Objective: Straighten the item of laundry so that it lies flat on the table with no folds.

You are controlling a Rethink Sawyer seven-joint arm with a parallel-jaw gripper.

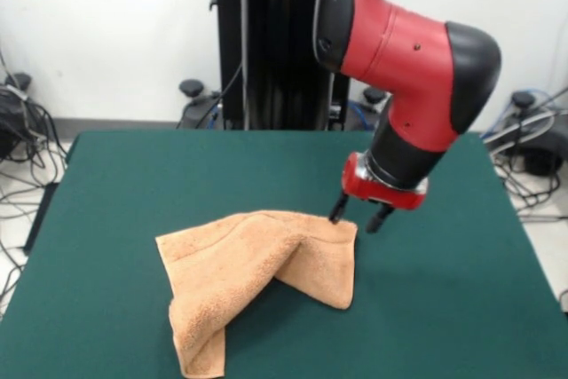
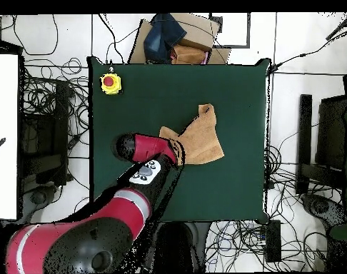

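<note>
A: Gripper (image 1: 359, 217) open, empty, fingers straddling the folded towel (image 1: 257, 286) corner on the table (image 1: 444, 308).

B: Moving clear of the towel, I judge. Next: move away, leaving the towel as it lies.

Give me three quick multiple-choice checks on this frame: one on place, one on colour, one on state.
1. Where is the gripper?
A. at the towel's corner
B. over bare table, far from the towel
C. off the table

2. What colour is the table?
A. grey
B. dark green
C. white

3. How does the towel lie?
A. flat
B. folded over itself
C. rolled into a tube

Answers: 1 A, the tips sit at the upper corner in the front view. 2 B, the top is dark green. 3 B, layers overlap.
</note>
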